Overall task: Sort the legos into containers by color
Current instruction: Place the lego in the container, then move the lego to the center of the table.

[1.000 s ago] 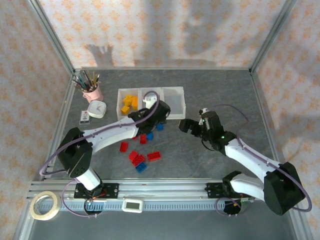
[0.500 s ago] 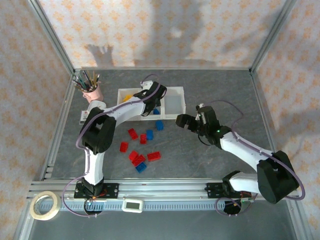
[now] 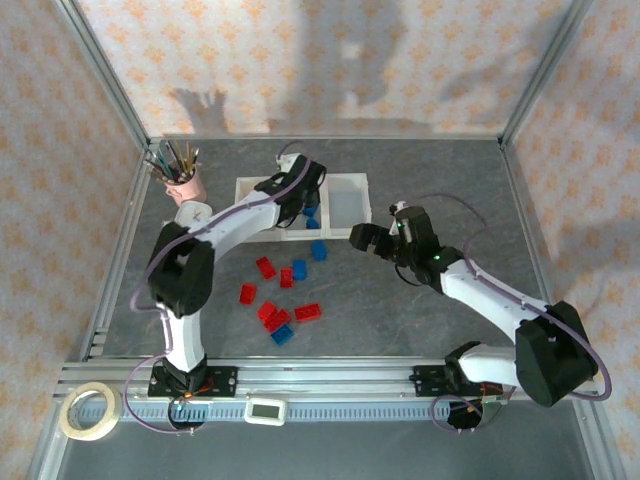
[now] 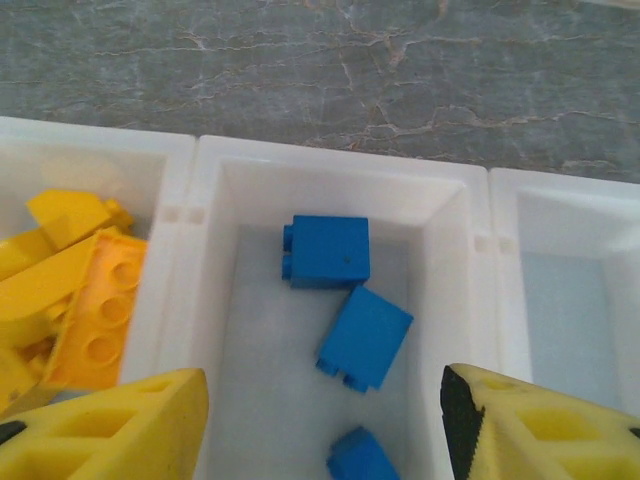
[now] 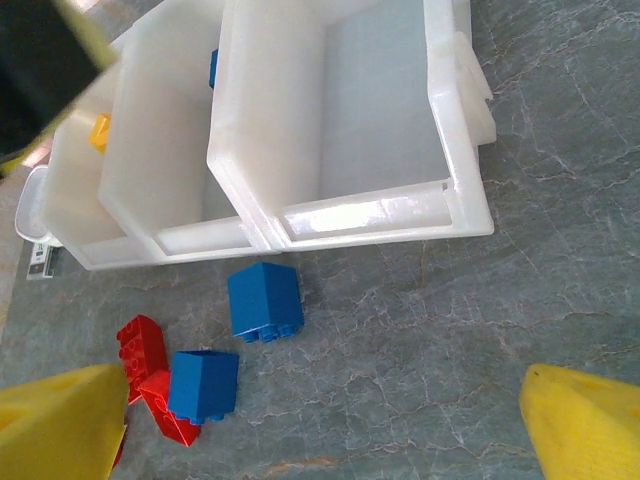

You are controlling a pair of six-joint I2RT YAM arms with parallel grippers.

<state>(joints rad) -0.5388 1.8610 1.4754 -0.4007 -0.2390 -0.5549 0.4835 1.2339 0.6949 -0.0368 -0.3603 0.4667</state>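
Three blue legos lie in the middle bin of the joined containers, directly beneath the left gripper. Its yellow fingers stand apart with nothing between them, and yellow legos lie in the bin just beyond its left finger. The right gripper, jaws spread wide and empty, hovers over the grey table; two loose blue legos and red legos rest ahead and to its left, just short of the containers' near wall.
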